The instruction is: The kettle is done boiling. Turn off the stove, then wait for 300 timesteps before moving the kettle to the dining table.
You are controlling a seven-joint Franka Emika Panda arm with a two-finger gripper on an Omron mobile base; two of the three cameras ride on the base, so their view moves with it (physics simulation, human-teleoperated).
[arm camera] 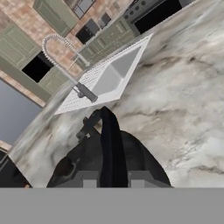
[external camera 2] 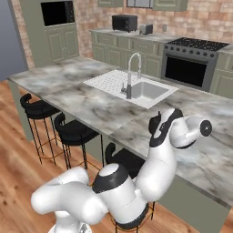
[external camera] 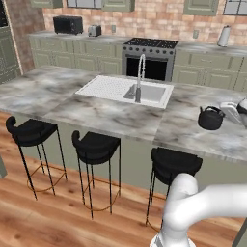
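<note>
The small black kettle looks to rest on the marble top of the dining table, right of the sink and near the front edge. My gripper reaches it from the right. In the hand view the kettle lies right under the hand, and its thin arched handle runs up between the fingertips. The gripper is shut on that handle. The stove stands at the back wall, far behind the island, and the right base view shows the stove too.
A white inset sink with a tall faucet lies left of the kettle. Three black bar stools line the island's near side. On the wall counters stand a microwave, a toaster and a white-silver jug.
</note>
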